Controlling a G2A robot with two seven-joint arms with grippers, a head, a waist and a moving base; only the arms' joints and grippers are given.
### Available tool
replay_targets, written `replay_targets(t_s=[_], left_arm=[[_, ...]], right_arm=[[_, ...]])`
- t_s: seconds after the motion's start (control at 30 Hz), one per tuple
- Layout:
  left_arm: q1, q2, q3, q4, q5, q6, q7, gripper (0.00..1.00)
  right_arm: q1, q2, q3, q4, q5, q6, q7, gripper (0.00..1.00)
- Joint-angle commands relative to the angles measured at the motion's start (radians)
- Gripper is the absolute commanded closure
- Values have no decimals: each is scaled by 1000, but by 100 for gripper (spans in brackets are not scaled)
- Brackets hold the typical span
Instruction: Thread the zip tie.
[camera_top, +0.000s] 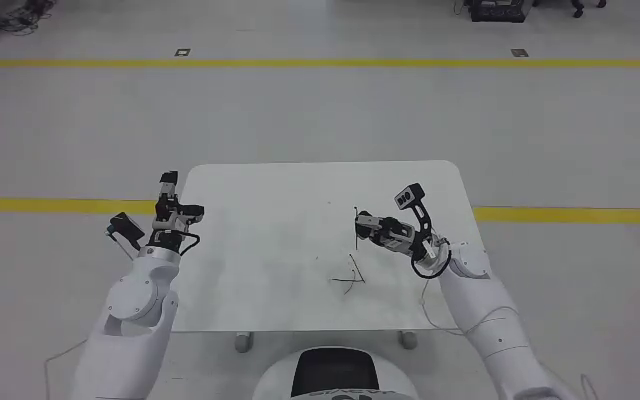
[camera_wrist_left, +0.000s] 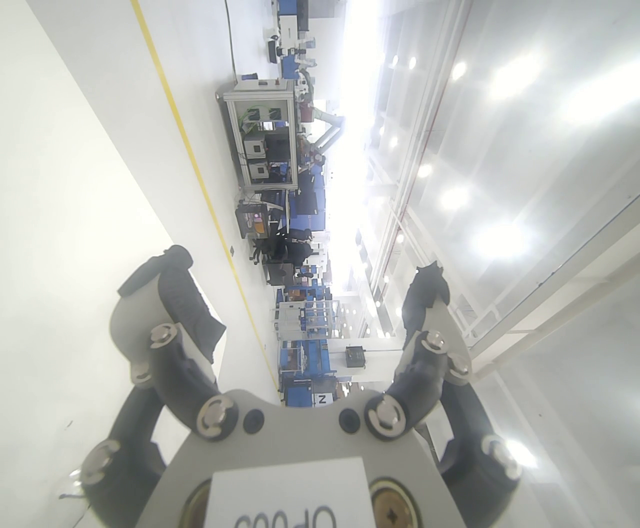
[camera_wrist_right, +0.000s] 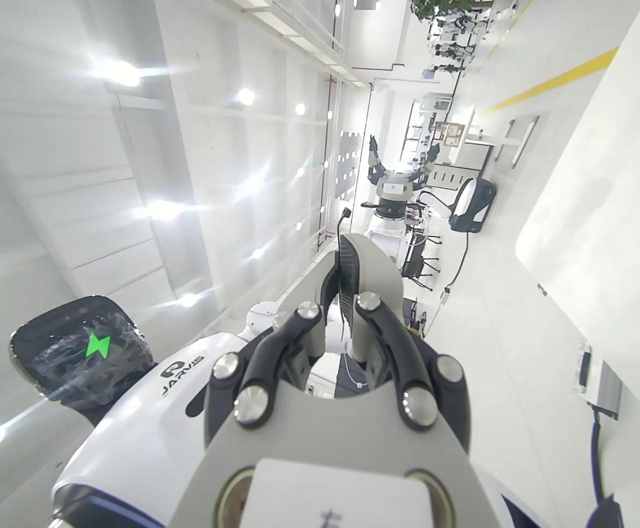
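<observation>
top view, left gripper (camera_top: 179, 197) at table (camera_top: 215, 262) edge

1 white table (camera_top: 260, 200), 1 upright zip tie (camera_top: 356, 216) — plus roughly 2 loose zip ties (camera_top: 352, 272) — 2 pairs of jaws

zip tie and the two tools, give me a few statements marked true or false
1. The right tool is shut on a black zip tie. True.
2. The left tool grips a second tie. False: it is open and holds nothing.
3. Loose ties lie on the white table. True.
4. The left tool is over the table's middle. False: it is by the table's edge, far from the right tool.
</observation>
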Motion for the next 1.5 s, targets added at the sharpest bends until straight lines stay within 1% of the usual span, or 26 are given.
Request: replay_targets(t_s=[0.0, 0.3, 0.37, 0.4, 0.43, 0.53, 0.57, 0.63, 0.67, 0.73, 0.8, 1.03, 1.07, 1.13, 1.2, 1.27, 1.33, 1.4, 1.47], left_arm=[[0, 0, 0, 0, 0, 0, 0, 0], [-1, 0, 1, 0, 3, 0, -1, 0], [5, 1, 6, -8, 46, -12, -21, 0], [14, 1, 6, -13, 51, -23, -33, 0], [30, 2, 9, -22, 65, -31, -56, 0], [73, 5, 26, -56, 140, -25, -96, 0], [91, 6, 42, -73, 188, -23, -114, 0], [115, 6, 69, -95, 237, -4, -125, 0], [124, 6, 88, -110, 258, 6, -139, 0], [131, 4, 113, -123, 267, 10, -149, 0], [131, 3, 117, -124, 264, 6, -145, 0], [131, 3, 117, -124, 264, 6, -145, 0], [128, 3, 120, -125, 265, 2, -152, 0], [121, 4, 132, -122, 279, -15, -189, 0], [118, 6, 157, -129, 310, -34, -238, 0], [109, 7, 196, -136, 364, -39, -286, 0], [94, 7, 235, -144, 407, -45, -308, 0], [71, 4, 290, -148, 452, -34, -331, 0], [45, 1, 340, -148, 503, -13, -335, 0]], right_arm=[[0, 0, 0, 0, 0, 0, 0, 100], [0, 0, 0, 0, 0, 0, 0, 100], [-2, 0, -2, -4, -2, 3, -14, 100], [-5, 0, -6, -15, -5, 9, -29, 100], [-9, 0, -8, -22, -8, 11, -47, 100], [-11, 3, -8, -28, -41, 8, -96, 100], [-14, 3, -10, -31, -32, 8, -107, 100], [-17, 3, -11, -30, -30, 2, -129, 100], [-19, 3, -14, -28, -27, 2, -140, 100], [-20, 2, -21, -21, -21, 0, -149, 100], [-21, 1, -24, -13, -16, 0, -166, 100], [-21, 1, -24, -13, -16, 0, -166, 100], [-21, 1, -24, -13, -16, 0, -166, 100], [-23, 2, -24, -15, -26, 0, -183, 100], [-32, 3, -31, -33, -73, 0, -236, 100], [-45, 4, -39, -47, -110, 0, -281, 100], [-54, 3, -45, -51, -115, 0, -303, 100], [-61, 3, -50, -45, -116, 0, -324, 100], [-64, 2, -54, -40, -119, 0, -339, 100]])
